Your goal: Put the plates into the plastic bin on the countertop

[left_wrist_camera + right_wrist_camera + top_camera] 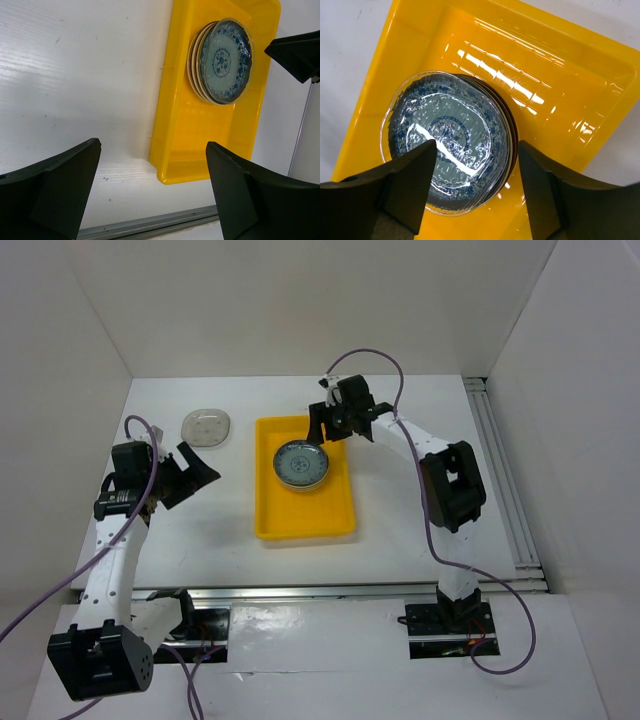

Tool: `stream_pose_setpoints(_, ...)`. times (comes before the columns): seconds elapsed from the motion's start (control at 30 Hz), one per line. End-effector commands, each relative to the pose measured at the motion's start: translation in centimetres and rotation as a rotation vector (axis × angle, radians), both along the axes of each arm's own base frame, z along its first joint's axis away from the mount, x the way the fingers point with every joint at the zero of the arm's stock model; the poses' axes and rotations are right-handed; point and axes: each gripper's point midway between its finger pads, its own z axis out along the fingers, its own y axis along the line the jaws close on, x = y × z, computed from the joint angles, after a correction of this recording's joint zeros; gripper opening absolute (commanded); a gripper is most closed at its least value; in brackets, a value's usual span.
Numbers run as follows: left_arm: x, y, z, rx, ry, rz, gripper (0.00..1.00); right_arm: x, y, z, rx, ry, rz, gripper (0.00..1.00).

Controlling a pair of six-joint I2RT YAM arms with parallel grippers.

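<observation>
Both jaws open, plates [220, 60] stacked in the bin [185, 125]
My right gripper [475, 150] hangs empty over them, a clear plate [447, 125] on top; only the overhead view shows a lone plate [207, 425] on the countertop [200, 540] beyond my wide-open left gripper [190, 472]

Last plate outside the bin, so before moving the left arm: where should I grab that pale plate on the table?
Probably the rim on its near edge, facing the open left claw, coming down from above: the pale plate lies flat on the countertop, so only the thin rim offers a pinch.
</observation>
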Motion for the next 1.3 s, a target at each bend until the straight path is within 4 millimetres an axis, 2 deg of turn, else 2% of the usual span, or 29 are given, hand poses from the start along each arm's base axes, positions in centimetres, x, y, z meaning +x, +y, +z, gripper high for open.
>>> stream_pose_setpoints(0.0,0.3,0.1,0.4,0.000,-0.021,0.000,1.00,-0.3,1.2,5.0,0.040,-0.092,0.025,0.74)
stream_pose_setpoints(0.03,0.2,0.1,0.0,-0.001,-0.012,0.000,1.00,-0.4,1.0,6.9,0.050,-0.126,0.017,0.90)
stream_pose_setpoints(0.07,0.4,0.1,0.2,-0.007,-0.019,0.005,1.00,-0.6,1.4,8.0,0.056,-0.156,0.018,1.00)
stream_pose_setpoints(0.1,0.4,0.1,0.2,-0.014,-0.017,0.011,1.00,-0.9,1.6,9.0,0.055,-0.179,0.011,1.00)
stream_pose_setpoints(0.13,0.5,0.1,0.1,-0.013,-0.023,0.011,1.00,-1.2,1.3,11.4,0.077,-0.216,-0.004,1.00)
stream_pose_setpoints(0.2,0.8,0.0,0.2,-0.049,-0.023,0.042,1.00,-2.0,1.7,14.3,0.104,-0.270,-0.009,1.00)
stream_pose_setpoints(0.23,0.7,-0.1,-1.0,-0.068,0.005,0.055,1.00,-2.8,1.1,16.6,0.111,-0.315,-0.033,1.00)
stream_pose_setpoints(0.3,1.9,0.1,-1.3,-0.118,-0.012,0.118,1.00,-3.7,0.6,17.8,0.112,-0.364,-0.066,1.00)
stream_pose_setpoints(0.33,1.9,0.2,-3.2,-0.140,0.028,0.157,1.00,-5.1,0.2,19.8,0.129,-0.398,-0.068,1.00)
stream_pose_setpoints(0.37,2.3,0.4,-3.9,-0.162,0.035,0.187,1.00,-5.9,-0.5,18.3,0.120,-0.369,-0.087,1.00)
stream_pose_setpoints(0.4,3.6,0.6,-3.8,-0.213,0.002,0.246,1.00,-6.7,-0.5,18.4,0.149,-0.368,-0.100,1.00)
stream_pose_setpoints(0.43,3.8,1.0,-6.0,-0.237,0.052,0.291,1.00,-8.4,-1.5,17.3,0.154,-0.350,-0.108,1.00)
stream_pose_setpoints(0.47,4.4,1.2,-6.7,-0.255,0.052,0.323,1.00,-9.8,-1.1,16.9,0.176,-0.341,-0.085,1.00)
stream_pose_setpoints(0.5,4.9,1.7,-7.5,-0.269,0.054,0.368,1.00,-10.4,-1.2,16.9,0.216,-0.347,-0.088,1.00)
stream_pose_setpoints(0.53,6.4,2.3,-7.0,-0.319,-0.006,0.419,1.00,-11.9,-0.6,16.4,0.235,-0.338,-0.060,1.00)
stream_pose_setpoints(0.57,6.5,2.5,-8.2,-0.335,-0.001,0.444,1.00,-13.1,-1.2,17.0,0.262,-0.350,-0.055,1.00)
stream_pose_setpoints(0.6,6.9,3.2,-9.6,-0.332,0.017,0.501,1.00,-14.5,-1.0,14.7,0.256,-0.315,-0.033,1.00)
stream_pose_setpoints(0.67,8.3,4.0,-9.8,-0.368,-0.046,0.560,1.00,-16.5,-1.0,14.4,0.262,-0.313,-0.006,1.00)
stream_pose_setpoints(0.7,9.1,4.7,-9.8,-0.366,-0.074,0.589,1.00,-17.1,-1.4,12.9,0.251,-0.286,-0.010,1.00)
stream_pose_setpoints(0.73,9.3,5.0,-11.3,-0.369,-0.052,0.618,1.00,-17.7,-1.4,12.6,0.249,-0.281,0.000,1.00)
stream_pose_setpoints(0.77,10.3,5.5,-10.9,-0.374,-0.087,0.633,1.00,-18.0,-1.8,12.8,0.252,-0.292,-0.007,1.00)
stream_pose_setpoints(0.83,11.5,6.1,-11.6,-0.373,-0.092,0.660,1.00,-18.6,-2.0,11.4,0.244,-0.261,-0.004,1.00)
stream_pose_setpoints(0.9,13.6,6.7,-12.9,-0.378,-0.056,0.688,0.98,-19.3,-1.8,11.1,0.252,-0.259,0.018,1.00)
stream_pose_setpoints(0.93,14.0,6.9,-15.1,-0.365,-0.005,0.705,0.96,-19.4,-1.9,11.4,0.257,-0.266,0.018,1.00)
stream_pose_setpoints(0.97,15.2,7.2,-13.9,-0.370,-0.040,0.699,0.95,-19.5,-1.8,11.2,0.261,-0.262,0.027,1.00)
stream_pose_setpoints(1.0,17.1,7.4,-14.6,-0.373,-0.027,0.694,0.93,-19.6,-1.8,10.8,0.256,-0.255,0.027,1.00)
stream_pose_setpoints(1.1,19.5,7.7,-16.9,-0.385,0.049,0.710,0.85,-19.8,-1.3,10.5,0.263,-0.255,0.044,1.00)
stream_pose_setpoints(1.13,19.5,7.6,-17.7,-0.389,0.091,0.727,0.82,-20.0,-1.3,10.2,0.266,-0.250,0.055,1.00)
stream_pose_setpoints(1.27,20.3,8.5,-18.2,-0.385,0.116,0.783,0.71,-20.2,-0.9,9.9,0.275,-0.244,0.074,1.00)
